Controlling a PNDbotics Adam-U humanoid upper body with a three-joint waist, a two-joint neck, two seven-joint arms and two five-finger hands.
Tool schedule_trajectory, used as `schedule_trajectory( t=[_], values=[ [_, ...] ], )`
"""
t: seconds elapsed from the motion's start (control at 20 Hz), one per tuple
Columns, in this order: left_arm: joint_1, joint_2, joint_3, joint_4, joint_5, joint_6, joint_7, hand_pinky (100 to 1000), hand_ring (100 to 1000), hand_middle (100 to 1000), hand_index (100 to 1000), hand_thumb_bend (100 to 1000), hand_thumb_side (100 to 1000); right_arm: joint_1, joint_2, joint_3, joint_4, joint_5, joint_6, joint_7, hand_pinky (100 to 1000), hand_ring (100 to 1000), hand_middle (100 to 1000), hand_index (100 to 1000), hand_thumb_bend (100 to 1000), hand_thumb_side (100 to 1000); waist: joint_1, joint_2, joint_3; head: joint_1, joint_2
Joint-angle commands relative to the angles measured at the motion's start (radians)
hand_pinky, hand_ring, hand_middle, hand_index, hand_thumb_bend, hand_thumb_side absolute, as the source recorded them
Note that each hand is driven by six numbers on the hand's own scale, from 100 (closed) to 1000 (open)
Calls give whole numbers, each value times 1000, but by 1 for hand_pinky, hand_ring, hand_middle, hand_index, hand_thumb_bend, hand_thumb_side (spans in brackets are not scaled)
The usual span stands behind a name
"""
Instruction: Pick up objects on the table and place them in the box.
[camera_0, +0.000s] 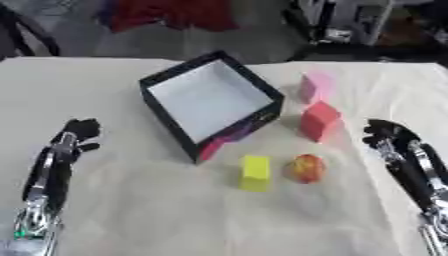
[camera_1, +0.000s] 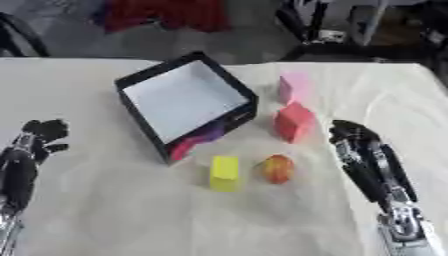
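A black box (camera_0: 171, 118) with a white inside stands tilted at the table's middle, nothing showing in it. In front of it lie a yellow block (camera_0: 255, 173) and a red-and-yellow apple (camera_0: 305, 168). To the box's right stand a red block (camera_0: 318, 120) and, farther back, a pink block (camera_0: 316, 87). My left hand (camera_0: 79, 132) hovers at the left, fingers open, holding nothing. My right hand (camera_0: 386, 132) is at the right, just right of the red block, fingers open and holding nothing.
A cream cloth (camera_0: 157, 215) covers the table. Beyond the far edge lie red fabric (camera_0: 171, 12) and a chair's dark legs (camera_0: 31, 35). Pink and purple patches show on the box's front wall (camera_0: 229, 137).
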Motion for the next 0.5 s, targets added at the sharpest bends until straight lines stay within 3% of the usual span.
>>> schedule_trajectory(
  t=[0.05, 0.25, 0.5],
  values=[
    [-12, 7, -1, -15, 1, -2, 4, 777, 818, 741, 813, 157, 1000, -8, -11, -1, -14, 4, -1, -1, 751, 712, 707, 816, 100, 821, 1, -12, 1, 1, -2],
    [-11, 8, -2, -15, 1, -2, 3, 776, 817, 741, 813, 157, 1000, -11, -42, 9, -15, 6, -3, 6, 754, 714, 709, 820, 100, 804, 0, -12, 4, -1, -2],
    [-12, 10, -5, -14, 1, -2, 1, 776, 817, 741, 814, 157, 1000, -27, -158, 51, -14, 13, -10, 46, 764, 723, 719, 834, 100, 754, -3, -12, 9, -3, -2]
  ],
)
